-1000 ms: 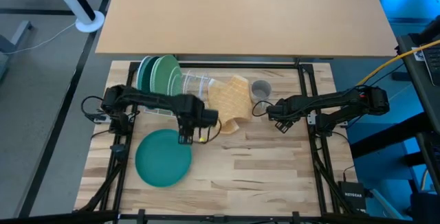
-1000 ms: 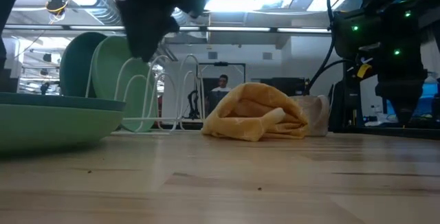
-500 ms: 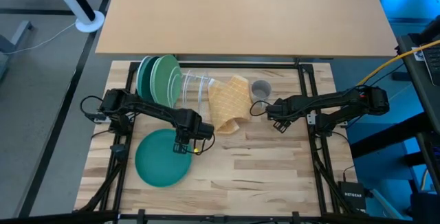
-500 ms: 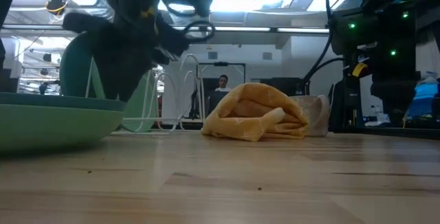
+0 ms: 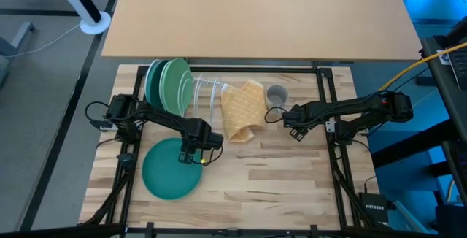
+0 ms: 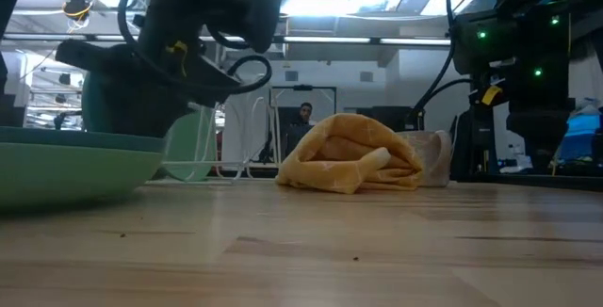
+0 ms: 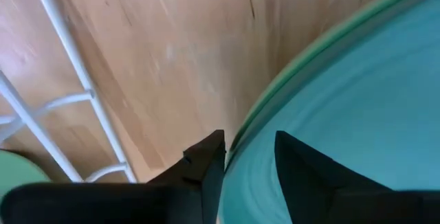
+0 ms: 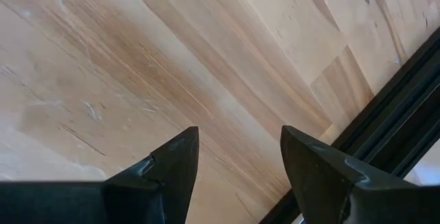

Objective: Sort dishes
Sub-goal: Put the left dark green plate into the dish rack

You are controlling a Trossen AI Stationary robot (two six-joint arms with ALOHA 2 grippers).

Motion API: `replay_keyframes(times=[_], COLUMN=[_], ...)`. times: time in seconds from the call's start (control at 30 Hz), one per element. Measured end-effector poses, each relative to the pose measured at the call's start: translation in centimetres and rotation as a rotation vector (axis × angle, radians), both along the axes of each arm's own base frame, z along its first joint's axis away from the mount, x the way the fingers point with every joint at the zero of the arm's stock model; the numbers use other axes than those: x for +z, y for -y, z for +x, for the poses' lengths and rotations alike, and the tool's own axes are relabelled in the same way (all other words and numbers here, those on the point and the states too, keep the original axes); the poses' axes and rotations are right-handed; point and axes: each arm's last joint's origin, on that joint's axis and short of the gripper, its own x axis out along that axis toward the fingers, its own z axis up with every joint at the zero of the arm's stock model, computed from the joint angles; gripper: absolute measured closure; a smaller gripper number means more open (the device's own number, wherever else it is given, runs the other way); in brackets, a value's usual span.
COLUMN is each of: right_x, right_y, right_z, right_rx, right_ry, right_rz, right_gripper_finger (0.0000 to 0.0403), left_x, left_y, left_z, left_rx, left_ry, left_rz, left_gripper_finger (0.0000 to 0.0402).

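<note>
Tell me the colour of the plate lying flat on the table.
Teal, the plate shows best in the high view.

A plate (image 5: 169,172) lies flat on the bench (image 5: 277,179) at near left. Behind it, at far left, a rack (image 5: 201,92) holds two plates (image 5: 166,83) on edge. Right of the rack lies the cloth (image 5: 243,109) — and just right of that, the mug (image 5: 276,94). The left gripper (image 5: 191,155) sits at the flat plate's right rim, one finger on either side of it; the right gripper (image 5: 289,123) hangs near the mug.
</note>
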Motion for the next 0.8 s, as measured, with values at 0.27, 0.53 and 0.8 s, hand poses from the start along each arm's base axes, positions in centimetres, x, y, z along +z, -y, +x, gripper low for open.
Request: replay_keyframes(times=[0.27,0.53,0.8], right_x=[0.0,0.0,0.0], right_y=[0.0,0.0,0.0], right_z=[0.0,0.0,0.0], right_rx=[0.001,0.002,0.001], right_ry=[-0.001,0.000,0.000], right_rz=[0.000,0.000,0.000], right_gripper_finger=[0.0192,0.0192,0.0192], left_x=[0.9,1.6,3.8], left_y=[-0.1,0.0,0.0], left_z=[0.0,0.5,1.6], left_rx=[0.010,0.038,0.043], left_ry=[-0.029,0.006,0.068], left_rz=[0.028,0.039,0.095], left_gripper_finger=[0.0372,0.0399,0.0401])
